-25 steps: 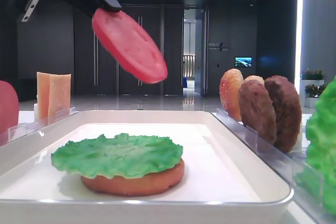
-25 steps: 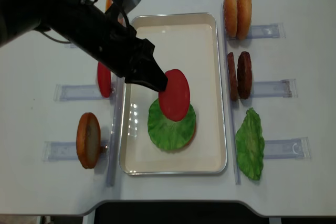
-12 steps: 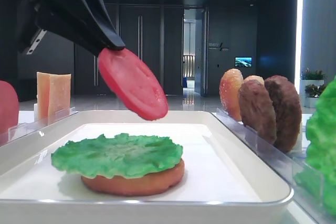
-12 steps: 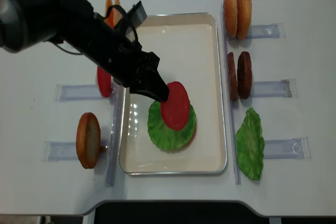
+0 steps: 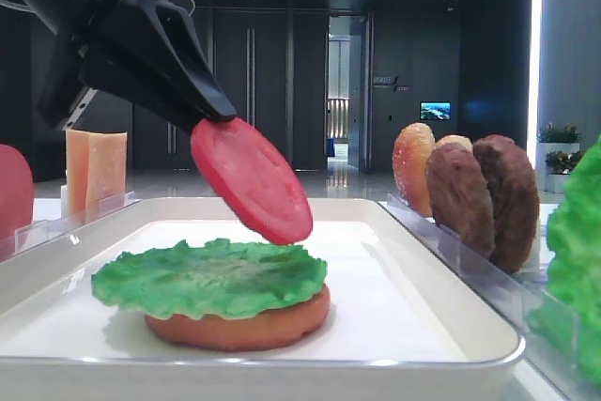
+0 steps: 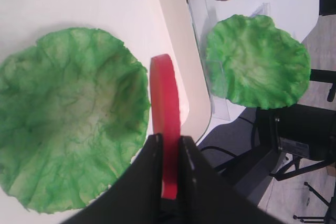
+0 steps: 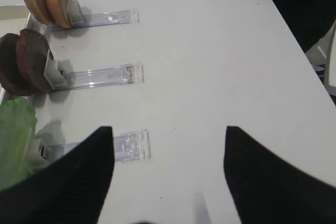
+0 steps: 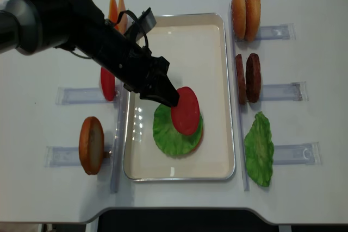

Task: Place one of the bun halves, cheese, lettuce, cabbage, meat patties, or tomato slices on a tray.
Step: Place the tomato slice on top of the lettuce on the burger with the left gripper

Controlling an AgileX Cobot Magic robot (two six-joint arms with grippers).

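My left gripper [image 8: 169, 99] is shut on the edge of a red tomato slice [image 8: 186, 111], which tilts just above the lettuce. From the left wrist view, the slice [image 6: 165, 98] stands edge-on, clamped between the black fingers [image 6: 153, 153] of that gripper [image 6: 169, 141]. Under it a ruffled green lettuce leaf [image 5: 211, 274] lies on an orange-brown bun half [image 5: 244, 328] in the white tray [image 8: 217, 47]. The slice's lower edge [image 5: 286, 227] hangs right at the leaf; I cannot tell if they touch. My right gripper [image 7: 168, 129] is open over bare table, nothing between its fingers.
Clear racks flank the tray. Right side: two bun halves [image 8: 245, 7], two meat patties [image 8: 247, 77], and a lettuce leaf [image 8: 259, 148]. Left side: cheese slabs [image 8: 116, 7], another tomato slice [image 8: 107, 83], and a bun half [image 8: 91, 145].
The left gripper has come down and slightly right with the tomato slice, from high above the tray to just over the lettuce. The lettuce and bun have not moved.
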